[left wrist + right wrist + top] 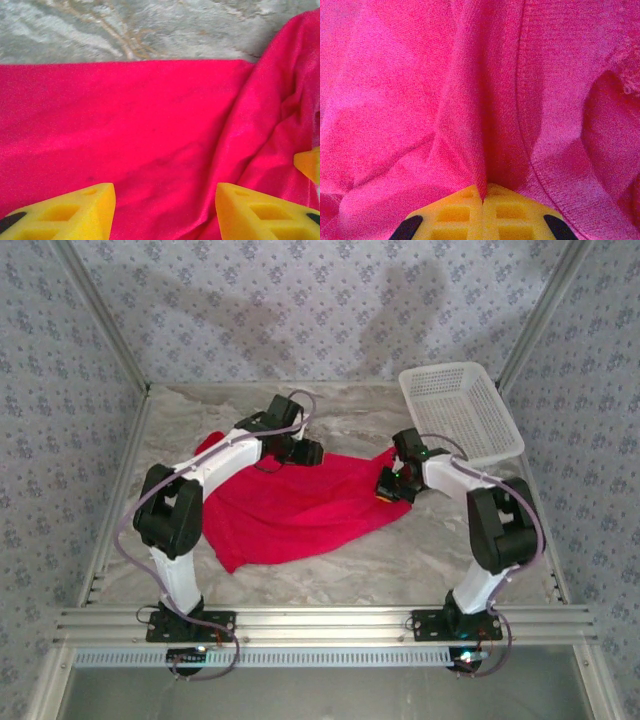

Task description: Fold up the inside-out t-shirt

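T-shirt [290, 505] lies rumpled mid-desk [400, 550] between my two arms, red cloth running from near left to far right. My left end effector [164, 212] stands wide over the middle of the cloth's far edge, yellow fingers [65, 212] apart with nothing gripped. My right end effector [484, 197] is pinched closed on a raised fold at the shirt's right end. White basket [460, 410] sits far right, near that end.
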